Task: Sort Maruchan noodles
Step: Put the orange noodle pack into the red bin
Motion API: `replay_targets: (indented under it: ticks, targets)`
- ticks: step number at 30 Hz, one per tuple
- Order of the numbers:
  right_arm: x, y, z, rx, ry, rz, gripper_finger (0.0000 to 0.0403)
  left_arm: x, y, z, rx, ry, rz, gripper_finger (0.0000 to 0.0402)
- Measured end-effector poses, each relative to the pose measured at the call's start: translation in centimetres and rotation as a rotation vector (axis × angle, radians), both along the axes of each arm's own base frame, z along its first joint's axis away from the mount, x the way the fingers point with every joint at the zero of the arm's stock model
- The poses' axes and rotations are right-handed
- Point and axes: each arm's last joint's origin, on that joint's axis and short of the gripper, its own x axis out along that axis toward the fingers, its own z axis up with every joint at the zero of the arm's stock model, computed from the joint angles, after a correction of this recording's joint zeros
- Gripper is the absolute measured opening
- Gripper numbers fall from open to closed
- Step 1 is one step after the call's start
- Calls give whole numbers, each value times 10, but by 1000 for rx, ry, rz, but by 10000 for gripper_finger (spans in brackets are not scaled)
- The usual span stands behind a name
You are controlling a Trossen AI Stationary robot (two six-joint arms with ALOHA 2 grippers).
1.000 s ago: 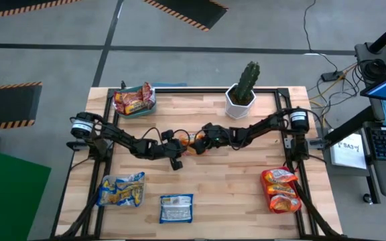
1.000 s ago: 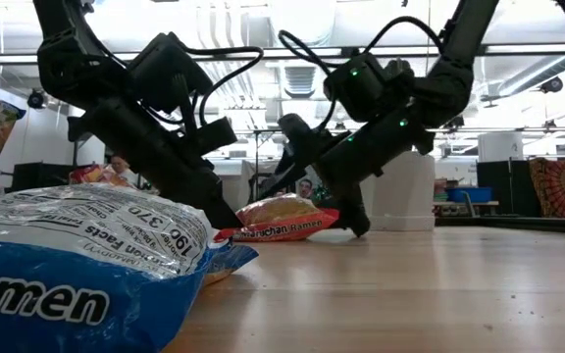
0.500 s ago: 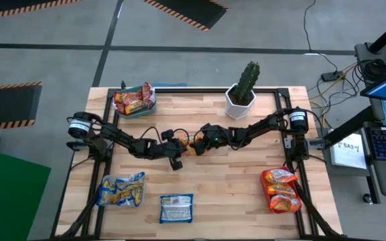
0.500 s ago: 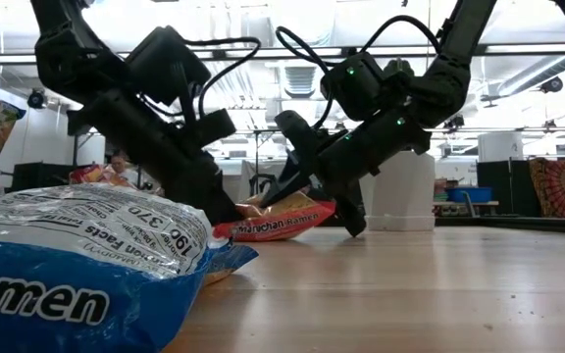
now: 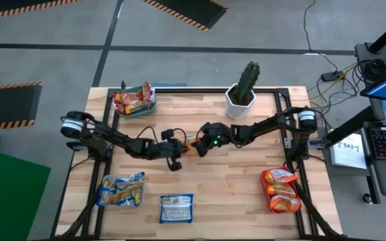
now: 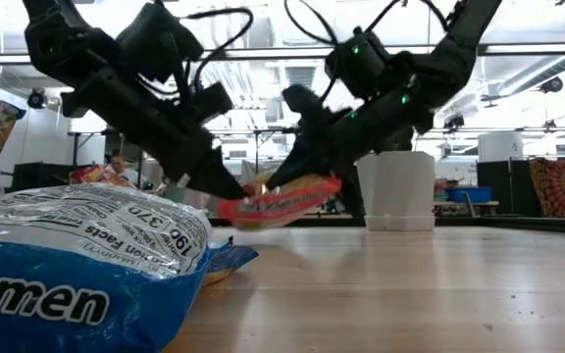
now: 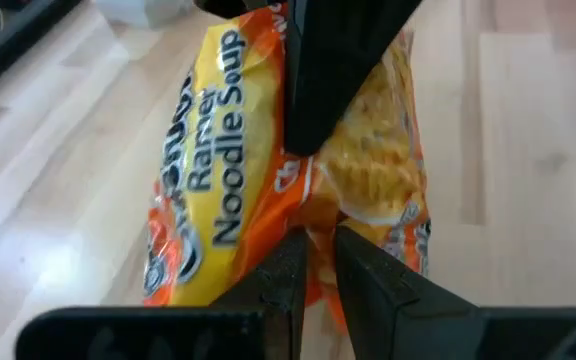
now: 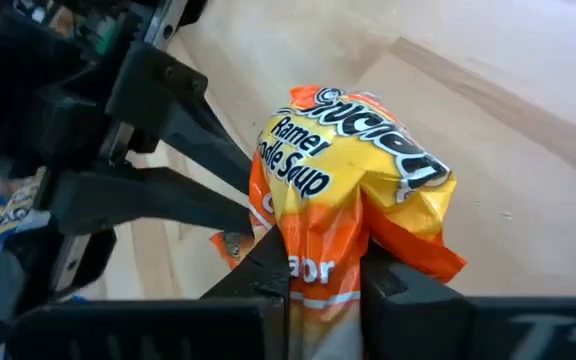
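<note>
Seen from above, two dark arms reach in from the left and right edges of a wooden table (image 5: 246,174) and meet near the centre of the frame, both pinching the same orange-yellow noodle packet (image 5: 191,142). The low view shows this packet lifted clear of the table, hanging between the two grippers just left of centre with its long axis tilted, the right-hand end higher. The left gripper (image 6: 226,186) comes down from the upper left and is closed on the packet's lower, left-hand edge; the right gripper (image 6: 284,178) slants down from the upper right and is closed on the crumpled wrapper at the opposite end. In each wrist view the arm's own fingers (image 8: 323,268) are nearly together on the plastic, with the other arm's fingers clamped across from them — the packet is shared, neither arm clearly nearer. Likely a handover or a straightening of the packet; whichever gripper lets go decides which way it travels. Sorted piles lie well apart: orange packets (image 5: 280,189) at lower right, blue-yellow ones (image 5: 120,189) at lower left, a single blue packet (image 5: 177,208) beside them, red ones (image 5: 134,99) at upper left. A cactus (image 5: 245,87) in a white pot stands just above the right arm.
</note>
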Motion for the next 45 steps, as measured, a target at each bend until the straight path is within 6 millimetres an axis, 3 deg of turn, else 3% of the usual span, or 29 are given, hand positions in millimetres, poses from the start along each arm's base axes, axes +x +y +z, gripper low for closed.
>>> replay_targets:
  ticks: [7, 15, 19, 24, 28, 32, 39, 45]
  targets:
    - [-21, 2, 42, -58, 176, 52, 35, -5, -3, 25, 19, -69, -31, 39]
    - [-45, 20, 100, -53, 286, 212, 34, -13, -7, 53, 32, -157, -61, 39]
    - [-68, 34, 133, 87, 373, 391, 34, -17, -9, 63, 46, -181, -79, 39]
    - [-108, 63, 158, 199, 598, 555, 34, -21, -8, 72, 74, -199, -95, 39]
    - [-150, 93, 162, 195, 824, 691, 34, -21, -8, 73, 98, -198, -108, 39]
    - [-182, 117, 168, 154, 934, 833, 34, -21, -8, 71, 106, -186, -112, 39]
    - [-194, 137, 157, -92, 971, 858, 34, -20, -8, 70, 109, -182, -114, 39]
    - [-200, 148, 131, -55, 1071, 973, 34, -20, -8, 71, 112, -182, -116, 39]
